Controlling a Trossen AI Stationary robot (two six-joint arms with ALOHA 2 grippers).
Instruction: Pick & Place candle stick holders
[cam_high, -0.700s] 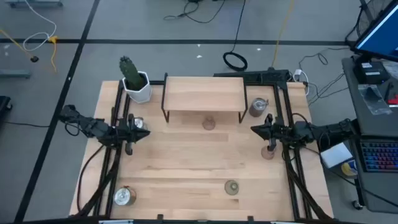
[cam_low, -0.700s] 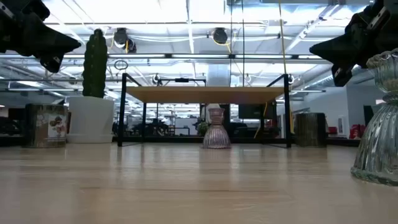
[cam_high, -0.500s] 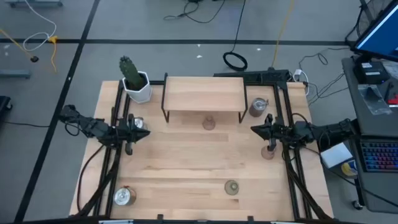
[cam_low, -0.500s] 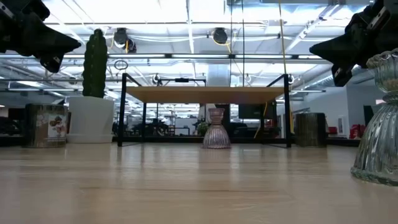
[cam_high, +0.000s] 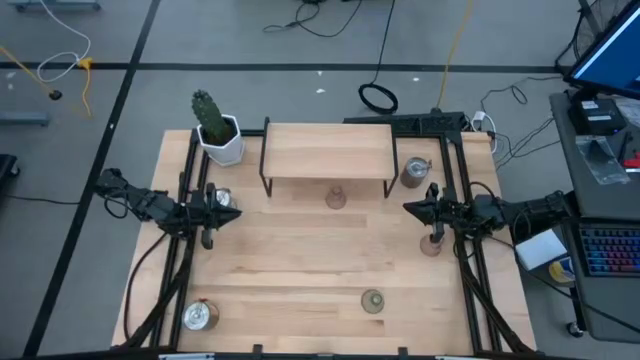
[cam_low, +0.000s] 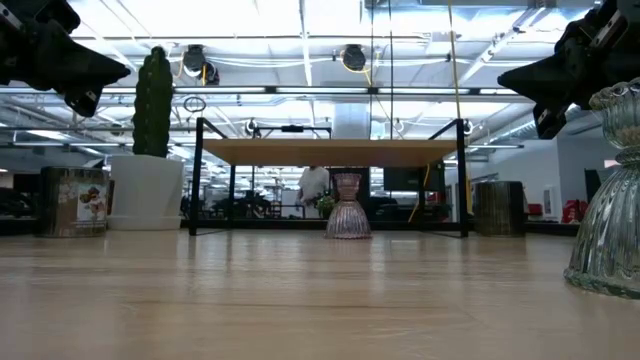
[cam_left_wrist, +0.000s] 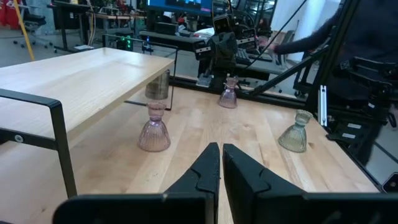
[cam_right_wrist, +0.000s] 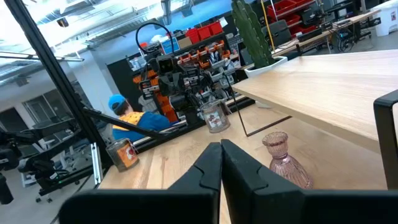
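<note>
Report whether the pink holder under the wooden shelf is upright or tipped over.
Upright. The pink holder stands on its wide flared base on the table with its narrow neck pointing straight up; the left wrist view shows the same.

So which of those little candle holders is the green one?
The olive-green holder standing alone near the table's front edge, right of centre; the other vase-shaped ones are pink, the cups silver.

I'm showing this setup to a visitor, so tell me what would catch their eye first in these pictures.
Probably the small wooden shelf on black legs at the table's far middle, with a pale pink holder standing just under its front edge. Next, the cactus in its white pot at the far left corner. Then the two dark arms at either side, the left end effector and the right end effector both shut and holding nothing.
</note>
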